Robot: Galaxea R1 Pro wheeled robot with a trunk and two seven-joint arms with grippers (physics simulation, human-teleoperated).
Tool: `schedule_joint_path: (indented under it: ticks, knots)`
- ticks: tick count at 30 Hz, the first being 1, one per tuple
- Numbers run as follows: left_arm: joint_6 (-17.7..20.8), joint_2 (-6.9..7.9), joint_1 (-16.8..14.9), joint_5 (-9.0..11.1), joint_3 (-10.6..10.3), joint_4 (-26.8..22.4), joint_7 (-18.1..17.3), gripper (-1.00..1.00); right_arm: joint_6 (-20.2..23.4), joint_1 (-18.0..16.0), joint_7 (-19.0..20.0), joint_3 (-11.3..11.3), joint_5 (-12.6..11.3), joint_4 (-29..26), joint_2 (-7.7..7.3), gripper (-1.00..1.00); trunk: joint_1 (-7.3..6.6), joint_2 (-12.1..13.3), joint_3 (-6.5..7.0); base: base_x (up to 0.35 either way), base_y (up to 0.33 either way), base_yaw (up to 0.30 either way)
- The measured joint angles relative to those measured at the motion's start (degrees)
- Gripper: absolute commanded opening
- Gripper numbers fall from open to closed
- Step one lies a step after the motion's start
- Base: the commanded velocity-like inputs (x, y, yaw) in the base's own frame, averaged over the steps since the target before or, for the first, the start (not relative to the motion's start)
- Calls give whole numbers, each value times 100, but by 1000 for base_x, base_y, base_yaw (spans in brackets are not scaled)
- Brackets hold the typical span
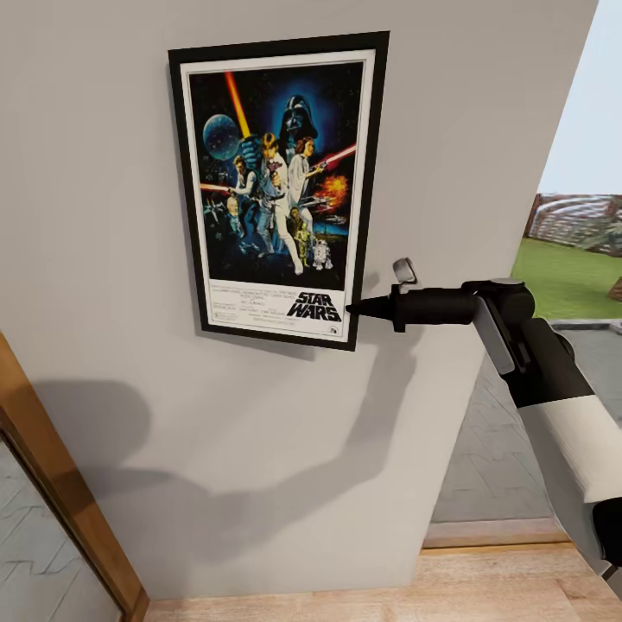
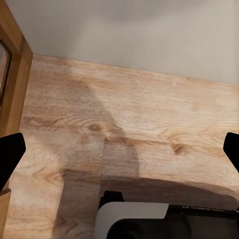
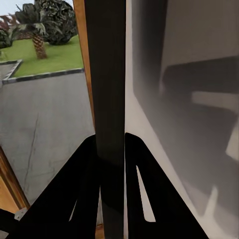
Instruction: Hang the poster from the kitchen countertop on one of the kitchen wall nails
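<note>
Right claw [image 1: 352, 308] grips the poster [image 1: 276, 186] by its lower right frame edge, flat against the wall [image 1: 484, 130]. Hanging looks nearly done; only letting go remains. Left claw [image 2: 119, 152] hangs released over the floor [image 2: 139, 124].

**Count of what shows**

One poster [image 1: 279, 188] hangs against one pale wall [image 1: 104, 216]. One arm [image 1: 553, 389] reaches in, ending in one right gripper [image 1: 356, 308] pinched on the poster's lower right edge; the right wrist view shows its two fingers [image 3: 82, 189] on either side of that one black frame edge. The left wrist view shows two dark fingertips [image 2: 10, 152] of the left gripper [image 2: 119, 149], spread far apart over one wooden floor [image 2: 149, 124]. One wooden door frame [image 1: 60, 501] stands at the left. Outside are one lawn [image 1: 566, 276] and one palm tree [image 3: 35, 30].
</note>
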Motion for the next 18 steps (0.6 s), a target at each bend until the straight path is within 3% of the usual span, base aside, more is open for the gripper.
schedule_joint_path:
  ticks: [18]
  knots:
    - [0, 35, 0, 0, 4, -12, 0, 100, -30, 5, 2, 6, 38, -3, 1, -100, 0, 1, 0, 0, 0, 0]
